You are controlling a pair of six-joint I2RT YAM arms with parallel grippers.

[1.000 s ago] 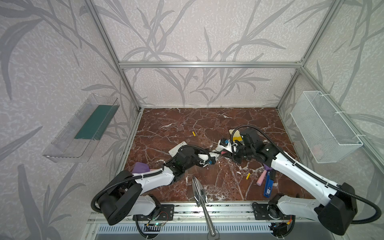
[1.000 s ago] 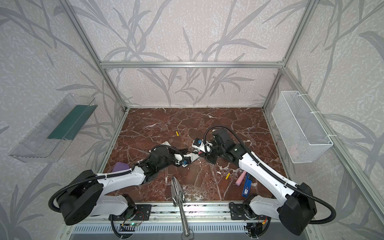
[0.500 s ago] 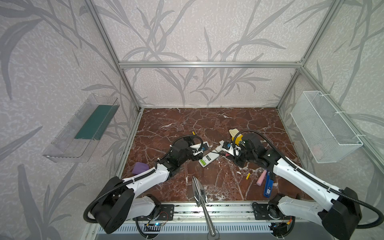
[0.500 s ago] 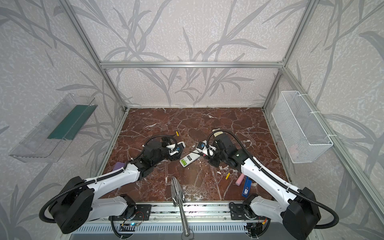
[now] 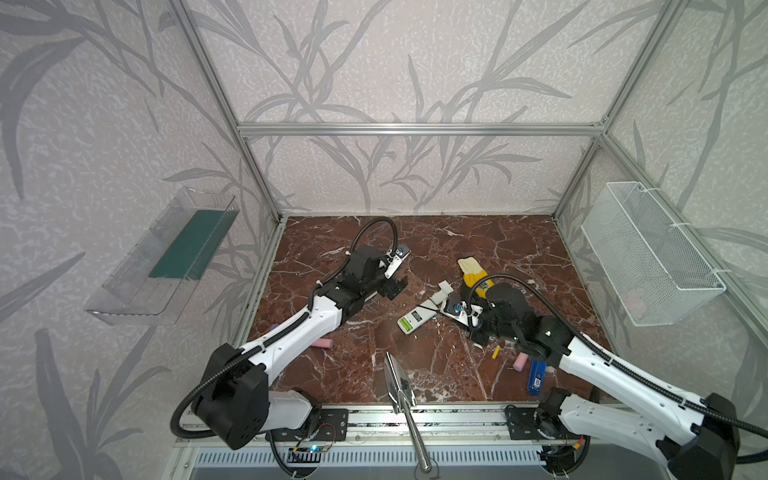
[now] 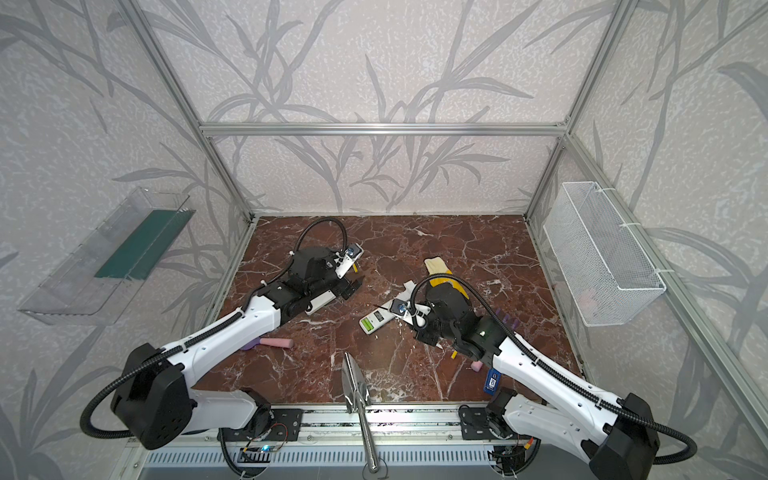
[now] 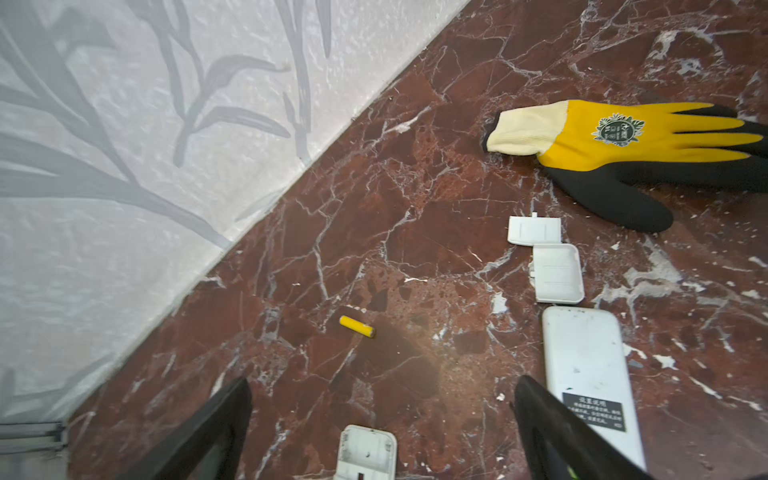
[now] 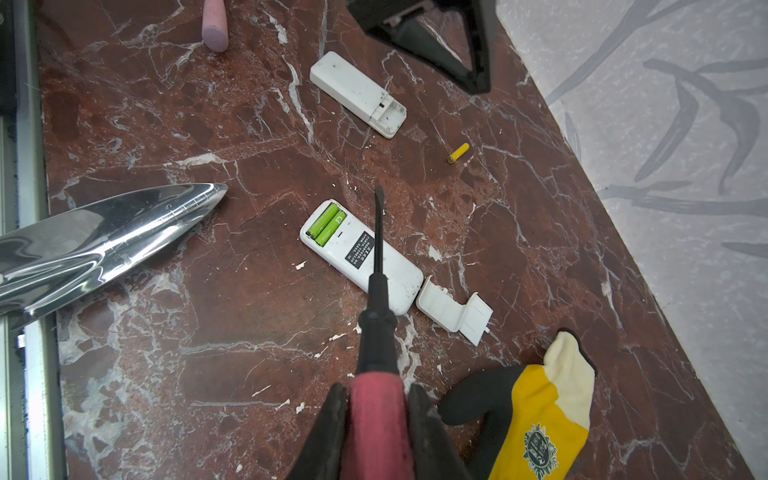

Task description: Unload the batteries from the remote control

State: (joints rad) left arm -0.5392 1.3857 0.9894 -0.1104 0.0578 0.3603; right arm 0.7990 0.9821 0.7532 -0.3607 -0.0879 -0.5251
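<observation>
The 2 green batteries [image 8: 327, 224] are sitting side by side in the open bay at 1 end of the white remote [image 8: 399, 282]. It's lying back-up on the red marble counter [image 8: 208, 353], roughly mid-counter in both top views. 1 yellow battery [image 8: 458, 153] is loose on the counter closer to the back wall. A 2nd yellow battery [image 5: 496, 352] lies near the front, right by my right arm.

2 loose white battery covers [image 8: 455, 311] sit just beside the remote's other end. My right jaws are clamped on the pink handle of the screwdriver [image 8: 376, 415], and its dark shaft crosses over the remote's label. My left jaws are spread wide, over the open end of a 2nd remote [image 8: 357, 93].

A yellow-and-black glove [image 8: 540, 415], a shiny trowel [image 8: 104, 237] and a purple garden tool with a pink handle lie further out.
</observation>
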